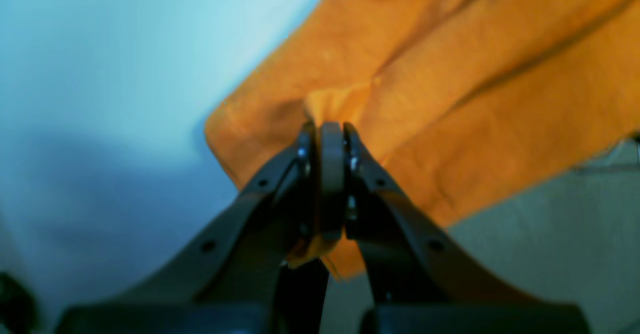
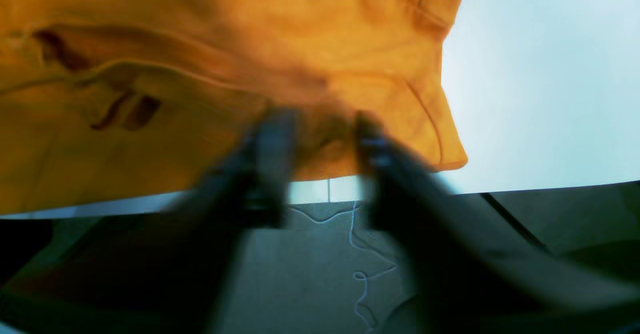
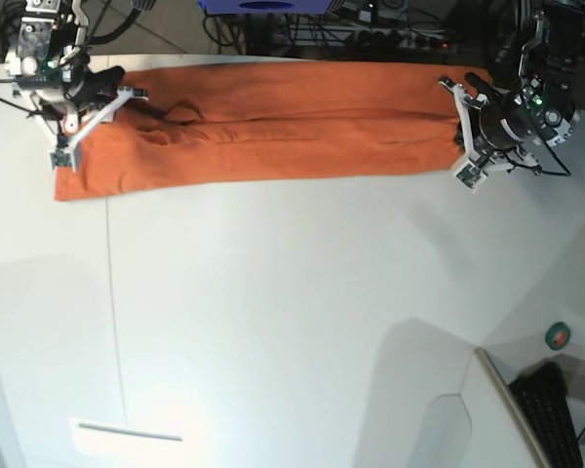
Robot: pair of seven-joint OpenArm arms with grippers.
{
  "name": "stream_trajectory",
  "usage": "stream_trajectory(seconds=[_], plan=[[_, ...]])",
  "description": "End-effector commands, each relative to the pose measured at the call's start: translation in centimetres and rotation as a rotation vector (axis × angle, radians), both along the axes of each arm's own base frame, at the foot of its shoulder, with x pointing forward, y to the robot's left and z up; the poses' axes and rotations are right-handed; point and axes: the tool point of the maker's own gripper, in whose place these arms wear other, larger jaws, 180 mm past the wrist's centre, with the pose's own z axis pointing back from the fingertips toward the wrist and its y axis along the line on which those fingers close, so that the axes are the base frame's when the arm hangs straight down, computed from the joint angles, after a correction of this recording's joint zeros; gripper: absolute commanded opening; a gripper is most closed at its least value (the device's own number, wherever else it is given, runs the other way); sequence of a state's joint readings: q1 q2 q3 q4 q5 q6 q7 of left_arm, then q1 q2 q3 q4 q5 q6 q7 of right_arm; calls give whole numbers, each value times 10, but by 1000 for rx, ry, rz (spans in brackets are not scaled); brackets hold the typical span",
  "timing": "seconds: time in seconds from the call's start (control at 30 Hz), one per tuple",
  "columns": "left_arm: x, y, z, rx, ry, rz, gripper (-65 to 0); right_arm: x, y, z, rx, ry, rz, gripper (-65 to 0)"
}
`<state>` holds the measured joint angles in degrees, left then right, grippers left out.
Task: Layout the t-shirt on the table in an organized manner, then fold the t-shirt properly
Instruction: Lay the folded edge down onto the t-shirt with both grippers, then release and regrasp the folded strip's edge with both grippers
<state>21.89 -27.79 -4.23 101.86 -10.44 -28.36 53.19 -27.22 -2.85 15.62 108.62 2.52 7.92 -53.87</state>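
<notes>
I have the t-shirt (image 3: 263, 132) stretched in a long orange band across the far side of the worktop (image 3: 292, 322), one end toward each of my arms. My left jaws (image 1: 330, 139) are clamped tight on a pinch of cloth at the band's right end, seen from the base view; a nub of fabric bulges out above the tips, and a scrap hangs below them. That grip pins the end, I judge, so the band stays taut and straight along its length.

Over at the left end, my right jaws (image 2: 320, 139) stand parted, with a gap between the fingers through which I see pale worktop edge and floor. The picture is smeared there, but nothing is caught between them; the cloth's hem and a sleeve-like corner lie just beyond the tips. So that end of the shirt rests on the worktop by itself.

The band already looks doubled lengthwise, with long creases running along it, so I reckon the folding is partly done.

Around me: cables (image 3: 390, 24) crowd the far edge behind the shirt, a thin dark seam (image 3: 112, 292) crosses the worktop, and a small roll of tape (image 3: 559, 336) sits off the near right corner. Nothing lies on the open surface nearer to me.
</notes>
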Motion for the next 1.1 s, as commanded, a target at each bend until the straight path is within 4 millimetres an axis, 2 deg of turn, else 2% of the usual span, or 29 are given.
stream_trajectory(seconds=[0.0,0.07,0.17,0.23,0.3,0.43,0.47,0.53,0.57,0.6,0.63,0.7,0.8,0.93,1.07], plan=[[10,0,11,8,-39,-12,-640,7,-2,6,-11,-38,0,-317],[12,0,17,19,-48,-15,-536,10,-4,7,-15,-55,-3,-231],[16,-5,26,16,-78,-29,-438,13,-6,12,-24,-72,0,-227],[20,-4,38,19,-112,-29,-405,17,-8,20,-33,-97,2,-227],[14,6,46,40,-122,-1,-380,19,-8,22,-36,-105,3,-237],[15,23,54,67,-140,49,-337,25,-9,25,-39,-141,5,-347],[14,23,53,60,-137,57,-324,29,-9,26,-41,-166,7,-398],[12,12,50,-5,-134,78,-319,36,-8,30,-43,-212,12,-549],[12,6,50,-42,-133,84,-329,38,-7,30,-40,-223,12,-632],[12,-1,50,-86,-130,90,-364,39,-6,29,-37,-229,10,-650],[12,-9,47,-136,-123,106,-441,41,-5,26,-32,-225,7,-650],[10,-18,40,-196,-107,142,-650,43,-4,18,-22,-206,5,-650],[3,-18,20,-205,-62,188,-650,44,-3,3,-8,-173,0,-650],[-4,-7,-13,-157,11,253,-650,46,-4,-21,12,-115,-12,-650],[0,4,-34,-110,41,284,-650,43,-6,-42,23,-56,-15,-650]])
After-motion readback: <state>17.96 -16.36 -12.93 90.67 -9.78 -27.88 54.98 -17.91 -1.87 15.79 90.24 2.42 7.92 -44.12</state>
